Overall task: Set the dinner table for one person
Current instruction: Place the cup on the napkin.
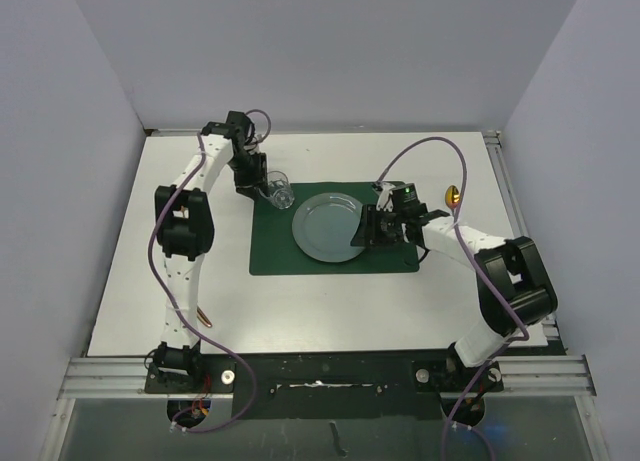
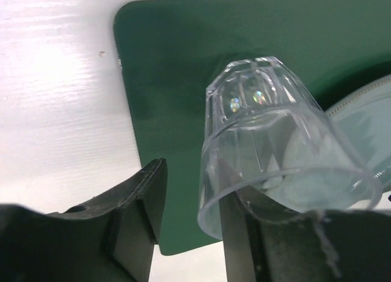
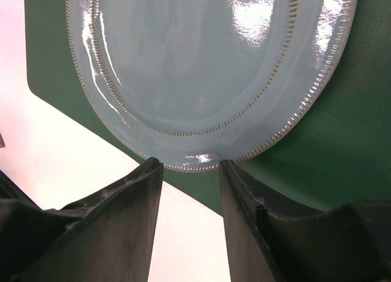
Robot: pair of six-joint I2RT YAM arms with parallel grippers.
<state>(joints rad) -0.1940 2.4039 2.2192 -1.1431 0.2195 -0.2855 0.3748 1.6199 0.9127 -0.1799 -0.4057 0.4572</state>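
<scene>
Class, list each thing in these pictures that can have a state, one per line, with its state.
glass: upright, empty, on the placemat's far left corner
plate: flat on the placemat, empty
placemat: flat on the dinner table
left hand: open, one finger clear of the glass
right hand: open, fingertips at the plate's rim
</scene>
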